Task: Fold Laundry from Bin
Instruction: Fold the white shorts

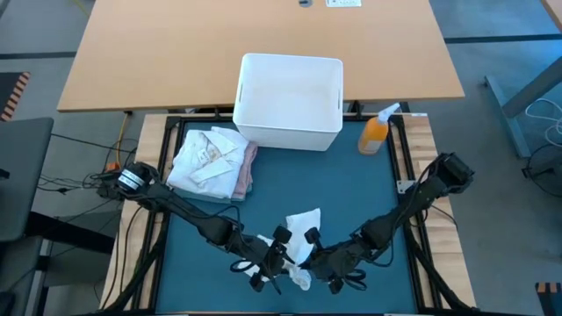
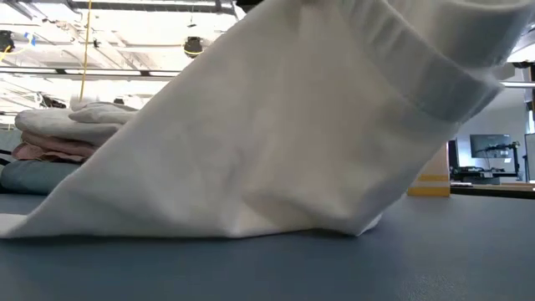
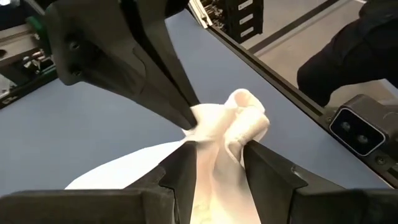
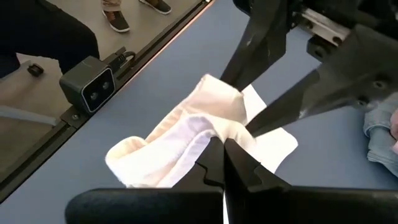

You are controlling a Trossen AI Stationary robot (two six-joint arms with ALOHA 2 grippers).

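On the teal counter (image 1: 351, 193), we are pinching the white cloth (image 1: 303, 230) with the clenched right hand (image 1: 316, 260); the left hand (image 1: 274, 260) is part open around it. Keep edges aligned.

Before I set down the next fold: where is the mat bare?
Bare mat lies between the stack, the bin and the bottle. The near edge is crowded: both hands, left and right, meet on the white cloth.

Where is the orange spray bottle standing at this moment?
In the high view the orange spray bottle stands on the table's far right part, just right of the white bin, apart from both grippers.
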